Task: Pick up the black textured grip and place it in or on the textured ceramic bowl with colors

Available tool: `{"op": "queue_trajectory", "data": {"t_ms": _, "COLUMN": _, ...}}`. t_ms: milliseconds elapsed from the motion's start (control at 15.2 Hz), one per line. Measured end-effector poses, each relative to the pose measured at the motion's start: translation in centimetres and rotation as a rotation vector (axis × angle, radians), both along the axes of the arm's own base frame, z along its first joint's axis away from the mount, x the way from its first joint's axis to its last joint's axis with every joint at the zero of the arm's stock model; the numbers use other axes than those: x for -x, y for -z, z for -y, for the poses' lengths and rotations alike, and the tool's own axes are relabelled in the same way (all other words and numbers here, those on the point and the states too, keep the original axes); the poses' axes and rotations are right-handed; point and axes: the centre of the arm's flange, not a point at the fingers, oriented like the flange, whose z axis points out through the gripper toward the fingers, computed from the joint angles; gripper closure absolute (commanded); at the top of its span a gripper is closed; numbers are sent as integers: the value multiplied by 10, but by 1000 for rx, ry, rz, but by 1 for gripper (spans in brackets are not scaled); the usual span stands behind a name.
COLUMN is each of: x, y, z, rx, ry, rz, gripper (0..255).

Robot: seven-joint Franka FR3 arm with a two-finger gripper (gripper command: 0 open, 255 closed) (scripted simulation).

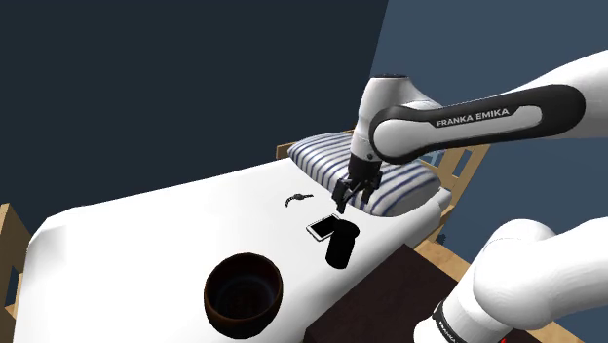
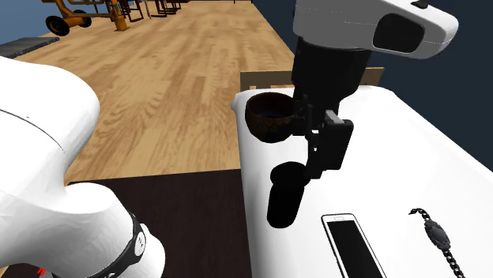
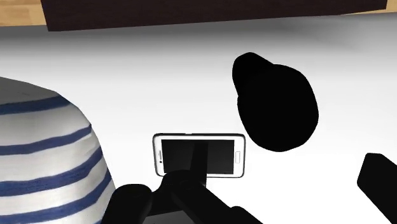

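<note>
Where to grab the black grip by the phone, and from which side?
Take the black grip around its middle, from above, fingers across its short width: it looks long and rounded. The phone lies close by, so keep the open gripper off it.

The white arm (image 1: 507,112) rises from the shoulder view's 5 o'clock corner, bends near 3 o'clock and runs its forearm left to the upper middle, where the wrist turns downward. The black gripper (image 1: 352,201) hangs below the wrist, pointing toward 7 o'clock. In the wrist view its fingers (image 3: 380,184) stand well apart, with nothing clasped between them.
</note>
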Motion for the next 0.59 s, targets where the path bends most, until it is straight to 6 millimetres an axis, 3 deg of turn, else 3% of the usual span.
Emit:
{"op": "queue_trajectory", "data": {"t_ms": 132, "x": -4, "y": 22, "z": -9, "rx": 7, "ry": -1, "rz": 6, "gripper": 0}}
{"op": "queue_trajectory", "data": {"t_ms": 594, "x": -8, "y": 63, "z": -15, "rx": 11, "ry": -2, "rz": 12, "gripper": 0}}
